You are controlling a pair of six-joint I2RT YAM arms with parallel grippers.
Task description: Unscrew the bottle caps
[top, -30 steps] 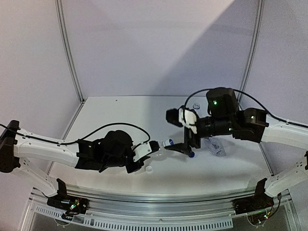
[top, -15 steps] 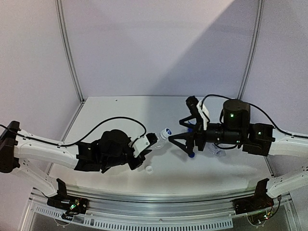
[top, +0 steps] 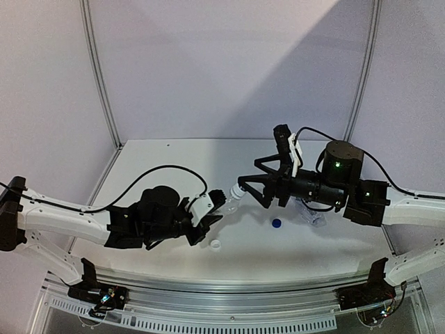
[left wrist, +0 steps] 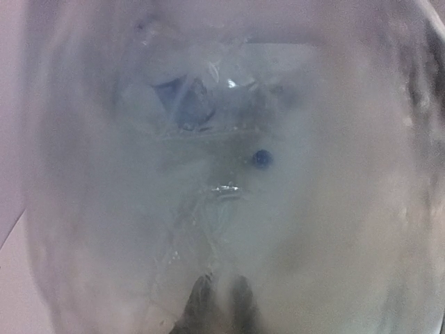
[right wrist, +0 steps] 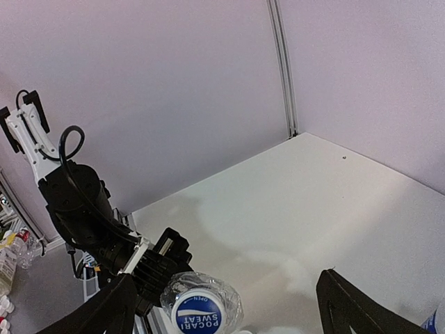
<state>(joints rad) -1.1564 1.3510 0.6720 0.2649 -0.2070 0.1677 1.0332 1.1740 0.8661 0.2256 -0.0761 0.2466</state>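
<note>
Top view: I count two bottles and three caps. The left jaws are clamped on the held bottle (top: 224,202), which is lifted off the surface (top: 174,167) with its neck pointing toward 2 o'clock. A printed cap (top: 236,189) is on that neck. The second bottle (top: 314,216) lies on the surface at 3 o'clock from the held one, partly hidden behind the right arm (top: 341,177). A blue cap (top: 276,223) lies loose on the surface at 4 o'clock from the held bottle, and a white cap (top: 215,244) lies loose at 6 o'clock from it.

A second ago the right jaws hung low over the blue cap. They have since lifted and swung toward 12 o'clock, leaving that cap in the open, and the held bottle has come up a little to meet them. The right jaws stand apart, their tips just beside the printed cap.

Left wrist view: the held bottle (left wrist: 222,209) fills the picture as a blur, and I can't make out the jaws here.

Right wrist view: the printed cap (right wrist: 197,311) faces me, blue with white lettering. It sits between the two spread right jaws, apart from both. The left arm (right wrist: 76,202) reaches in from 9 o'clock behind it.
</note>
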